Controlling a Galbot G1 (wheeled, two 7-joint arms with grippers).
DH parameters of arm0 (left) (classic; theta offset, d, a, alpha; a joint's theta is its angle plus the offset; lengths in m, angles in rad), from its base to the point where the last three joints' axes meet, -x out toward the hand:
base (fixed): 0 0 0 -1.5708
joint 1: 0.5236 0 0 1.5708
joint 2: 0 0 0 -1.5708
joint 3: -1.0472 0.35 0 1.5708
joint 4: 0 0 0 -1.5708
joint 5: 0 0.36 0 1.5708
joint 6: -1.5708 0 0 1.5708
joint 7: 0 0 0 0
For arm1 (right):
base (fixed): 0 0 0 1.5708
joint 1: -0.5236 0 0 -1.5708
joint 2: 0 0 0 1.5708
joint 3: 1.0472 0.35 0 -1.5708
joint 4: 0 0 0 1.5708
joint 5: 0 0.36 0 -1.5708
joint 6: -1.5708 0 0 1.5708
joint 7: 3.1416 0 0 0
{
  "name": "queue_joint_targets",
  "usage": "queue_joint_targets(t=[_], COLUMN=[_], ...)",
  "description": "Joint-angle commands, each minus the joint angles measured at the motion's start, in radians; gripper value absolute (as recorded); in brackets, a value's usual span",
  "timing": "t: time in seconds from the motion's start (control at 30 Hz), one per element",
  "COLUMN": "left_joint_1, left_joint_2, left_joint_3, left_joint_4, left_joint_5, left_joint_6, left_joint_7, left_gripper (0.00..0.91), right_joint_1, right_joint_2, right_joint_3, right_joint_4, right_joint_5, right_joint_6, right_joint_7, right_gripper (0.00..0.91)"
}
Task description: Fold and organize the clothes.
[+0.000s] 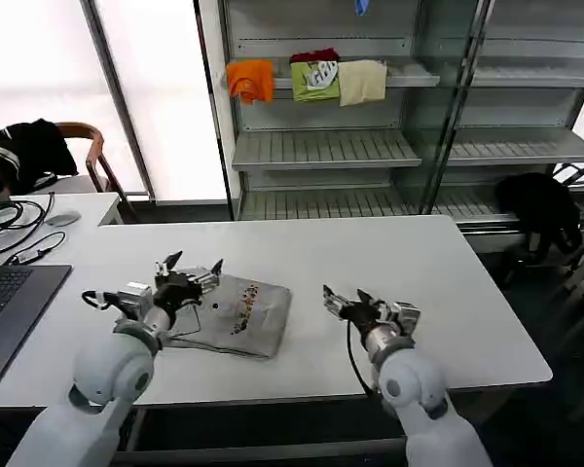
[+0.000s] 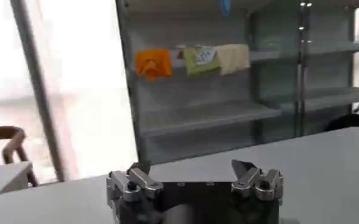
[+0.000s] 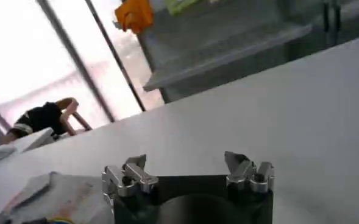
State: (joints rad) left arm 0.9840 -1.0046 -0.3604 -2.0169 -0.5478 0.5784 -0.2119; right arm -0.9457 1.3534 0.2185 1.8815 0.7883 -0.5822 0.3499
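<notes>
My left gripper (image 1: 191, 268) is released over the folded T-shirt (image 1: 241, 316) near the table's (image 1: 448, 292) front edge, moving away from it, while my right gripper (image 1: 349, 301) moves released towards it to grasp it.

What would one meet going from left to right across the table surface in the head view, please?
Laptop → left gripper → folded grey T-shirt → right gripper, both grippers open and empty.
</notes>
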Motion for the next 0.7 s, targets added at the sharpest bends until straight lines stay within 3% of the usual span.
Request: queue_joint_targets(t=[0.03, 0.7], left_joint_1=[0.046, 0.079], left_joint_2=[0.024, 0.023], left_joint_3=[-0.127, -0.148], left_joint_4=[-0.007, 0.020], left_joint_5=[0.026, -0.024], left_joint_6=[0.001, 0.000], left_joint_7=[-0.042, -0.034], left_gripper=[0.907, 0.907], right_joint_1=[0.184, 0.159], right_joint_2=[0.083, 0.143], right_joint_3=[-0.210, -0.274], right_joint_4=[-0.180, -0.220], right_joint_5=[0.158, 0.091], right_joint_6=[0.000, 0.000], right_joint_7=[0.049, 0.177], right_gripper=[0.907, 0.877])
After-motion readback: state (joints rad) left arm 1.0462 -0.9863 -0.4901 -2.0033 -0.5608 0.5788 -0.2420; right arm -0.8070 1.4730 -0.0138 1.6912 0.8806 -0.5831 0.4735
